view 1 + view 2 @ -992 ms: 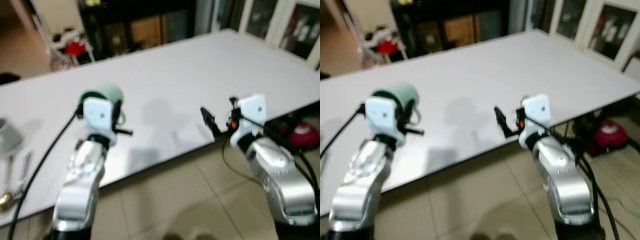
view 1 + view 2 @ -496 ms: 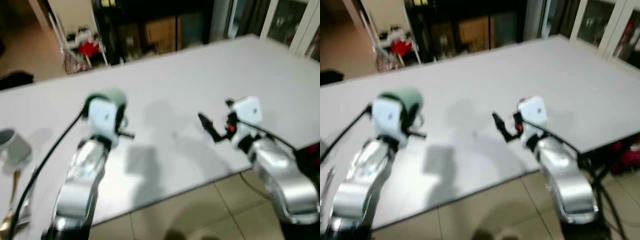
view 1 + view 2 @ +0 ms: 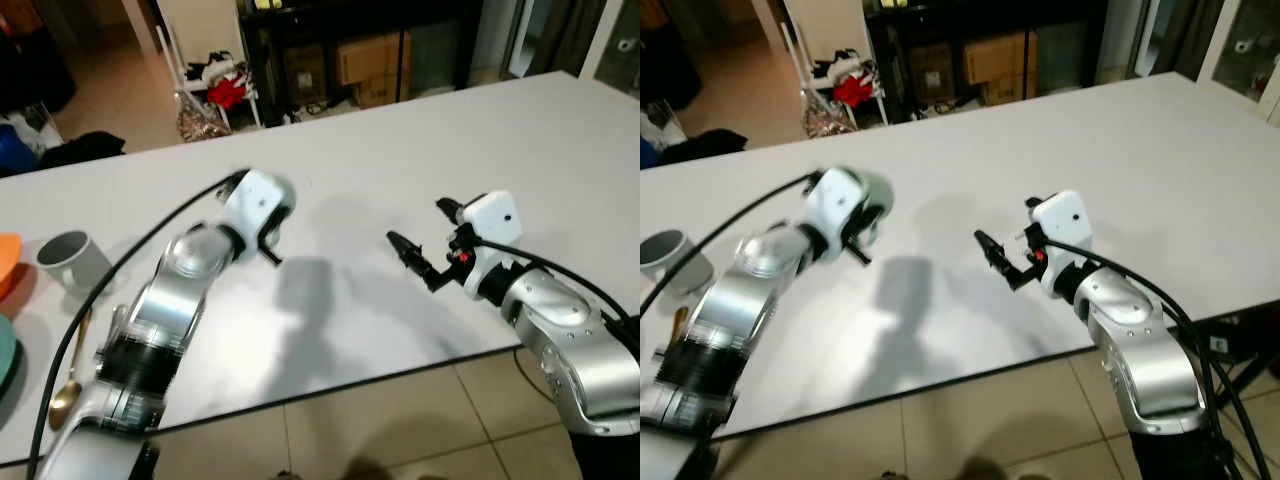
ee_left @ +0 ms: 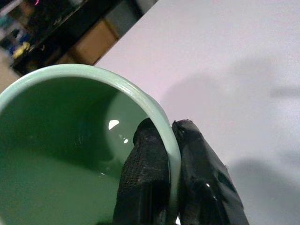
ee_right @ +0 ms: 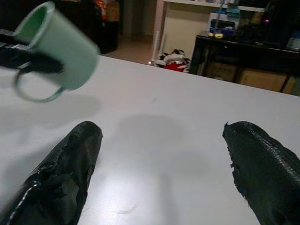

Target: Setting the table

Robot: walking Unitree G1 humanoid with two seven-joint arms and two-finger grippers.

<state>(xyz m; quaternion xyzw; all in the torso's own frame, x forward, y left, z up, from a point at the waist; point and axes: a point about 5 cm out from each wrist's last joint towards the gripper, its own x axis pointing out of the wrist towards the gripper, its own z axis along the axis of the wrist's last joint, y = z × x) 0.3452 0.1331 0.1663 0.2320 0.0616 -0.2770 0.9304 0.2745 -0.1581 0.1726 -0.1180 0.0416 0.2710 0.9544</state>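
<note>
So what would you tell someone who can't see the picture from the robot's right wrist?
A pale green mug is held tilted above a white table by the left gripper, pinched at its rim. In front, the right gripper has its two black fingers wide apart, holding nothing. Dark furniture stands behind.

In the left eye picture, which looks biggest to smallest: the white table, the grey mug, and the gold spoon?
1. The large white table, by far the biggest.
2. The grey ceramic mug and the gold metal spoon look close in size; the spoon is longer but much thinner and nearer the camera, so ranking them is unsure.
</note>
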